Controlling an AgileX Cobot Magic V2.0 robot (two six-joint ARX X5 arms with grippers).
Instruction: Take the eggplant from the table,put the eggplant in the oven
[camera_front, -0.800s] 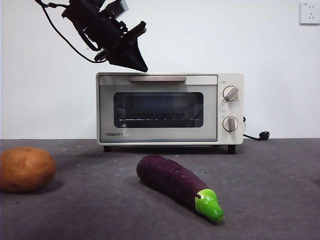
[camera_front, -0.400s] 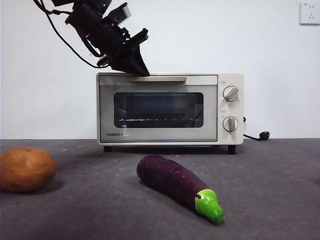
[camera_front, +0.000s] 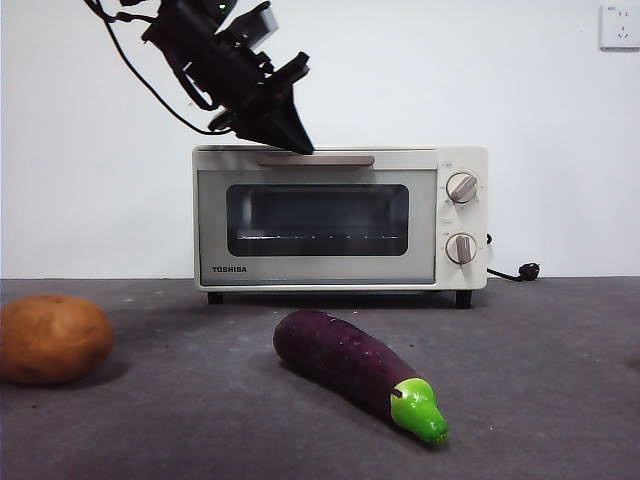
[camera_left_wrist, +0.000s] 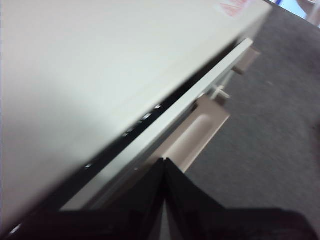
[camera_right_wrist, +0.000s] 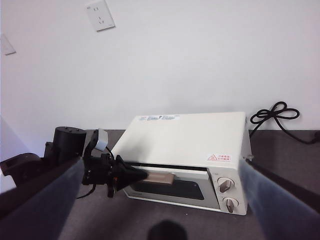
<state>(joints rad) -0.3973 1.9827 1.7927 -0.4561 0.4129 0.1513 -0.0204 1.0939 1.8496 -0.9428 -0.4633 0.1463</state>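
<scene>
We press our left gripper (camera_front: 298, 147), jaws together, onto the oven (camera_front: 340, 215) handle (camera_front: 315, 159); next we must pull the door down. The eggplant (camera_front: 355, 366) waits.

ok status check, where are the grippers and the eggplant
Left gripper shut, tip at oven door handle, door cracked open. Right gripper open, high. Eggplant untouched on table.

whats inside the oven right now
Through the dark glass door of the oven, only a wire rack shows, with nothing visibly on it. The corners behind the door frame are hidden. The eggplant lies outside on the table.
</scene>
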